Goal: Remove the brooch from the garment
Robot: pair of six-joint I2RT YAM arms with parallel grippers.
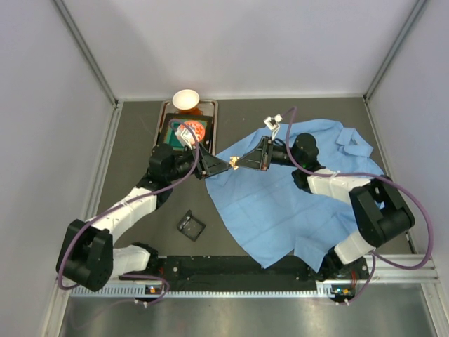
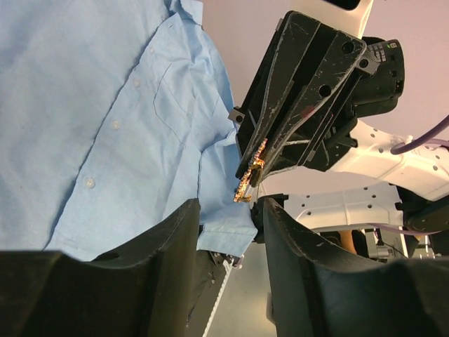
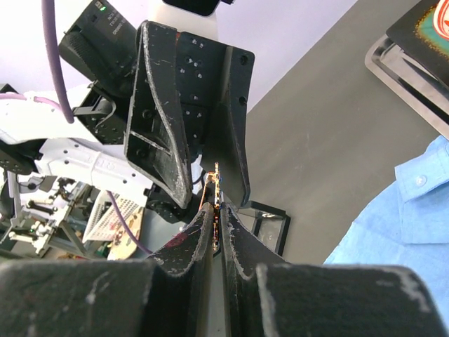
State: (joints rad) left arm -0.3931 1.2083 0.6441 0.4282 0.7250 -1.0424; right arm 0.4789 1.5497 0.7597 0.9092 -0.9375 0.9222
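Brooch (image 2: pixel 249 179) pinched by right end effector (image 3: pixel 216 213) by garment (image 2: pixel 105 105); left end effector (image 2: pixel 230 208) gaping alongside (1 dark box (image 1: pixel 191 225) well apart)

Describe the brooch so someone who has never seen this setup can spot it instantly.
Find the big light blue shirt and follow it to its left edge. There the right end effector pinches the brooch, a tiny gold-silver ornament. It is the only glinting thing against the blue cloth, and far smaller than the dark square box.
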